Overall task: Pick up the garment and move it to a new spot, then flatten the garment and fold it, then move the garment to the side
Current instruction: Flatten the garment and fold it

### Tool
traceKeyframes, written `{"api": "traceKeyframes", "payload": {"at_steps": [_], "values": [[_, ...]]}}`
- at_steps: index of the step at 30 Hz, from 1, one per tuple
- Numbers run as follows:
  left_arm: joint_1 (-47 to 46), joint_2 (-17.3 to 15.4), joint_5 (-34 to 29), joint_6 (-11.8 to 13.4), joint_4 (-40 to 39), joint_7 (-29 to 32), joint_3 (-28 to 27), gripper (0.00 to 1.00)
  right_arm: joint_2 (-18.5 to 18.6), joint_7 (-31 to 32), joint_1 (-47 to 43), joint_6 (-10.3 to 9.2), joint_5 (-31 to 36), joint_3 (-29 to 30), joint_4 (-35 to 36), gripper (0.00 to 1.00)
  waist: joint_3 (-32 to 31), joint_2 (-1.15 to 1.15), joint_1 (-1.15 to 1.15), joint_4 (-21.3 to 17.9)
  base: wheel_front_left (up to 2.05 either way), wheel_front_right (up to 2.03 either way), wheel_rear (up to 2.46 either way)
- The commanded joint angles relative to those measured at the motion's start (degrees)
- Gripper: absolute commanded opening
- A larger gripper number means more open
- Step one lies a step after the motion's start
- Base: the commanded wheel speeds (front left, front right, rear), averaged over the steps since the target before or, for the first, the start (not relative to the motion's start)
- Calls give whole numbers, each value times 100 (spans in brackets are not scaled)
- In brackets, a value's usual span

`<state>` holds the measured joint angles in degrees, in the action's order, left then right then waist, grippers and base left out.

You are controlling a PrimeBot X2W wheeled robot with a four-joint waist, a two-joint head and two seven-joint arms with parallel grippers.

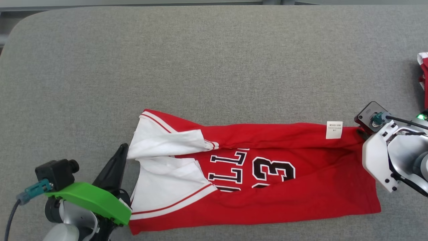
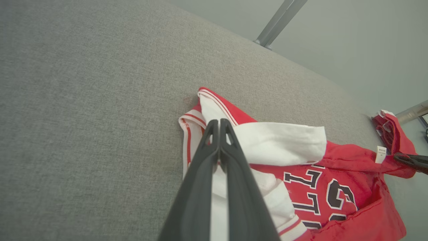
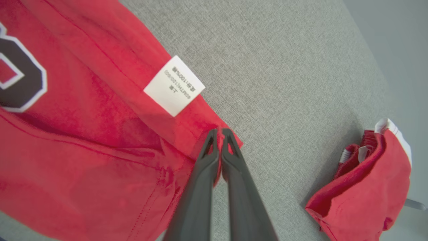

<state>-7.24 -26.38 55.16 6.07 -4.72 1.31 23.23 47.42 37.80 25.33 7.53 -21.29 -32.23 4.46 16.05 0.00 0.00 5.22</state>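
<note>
Your left arm [image 1: 67, 231] comes in at the lower left corner of the head view. Its wrist [image 1: 90, 201] sits low, and its long dark fingers [image 1: 113, 167] point up and a little to the right, jaws pressed together tip to tip. Your right arm [image 1: 401, 157] reaches in from the right edge with its fingers [image 3: 200, 187] aimed leftward, jaws closed on a corner of the garment [image 3: 83, 150].

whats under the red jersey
The grey fabric surface lies under the red jersey and shows all round it. The jersey's far edge is folded over, so part of the lettering, the lower layers and the surface beneath are covered.
</note>
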Motion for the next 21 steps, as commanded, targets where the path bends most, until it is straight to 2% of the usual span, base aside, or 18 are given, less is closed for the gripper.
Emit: {"api": "traceKeyframes", "payload": {"at_steps": [1,14,18,21], "values": [[141,44,84,8,-53,-29,24,0,54,20,58,-9,-84,-75,-46,0,-70,0,0,67,0,0,0],[677,176,160,22,-94,153,414,0,473,184,323,-9,-278,-779,-65,0,-236,0,0,98,0,0,0],[749,235,204,51,27,40,365,0,574,128,405,-9,-233,-759,-127,0,-277,0,0,103,0,0,0],[777,239,269,78,50,-104,224,0,500,30,397,-9,-160,-563,-223,0,-313,0,0,107,0,0,0]]}}
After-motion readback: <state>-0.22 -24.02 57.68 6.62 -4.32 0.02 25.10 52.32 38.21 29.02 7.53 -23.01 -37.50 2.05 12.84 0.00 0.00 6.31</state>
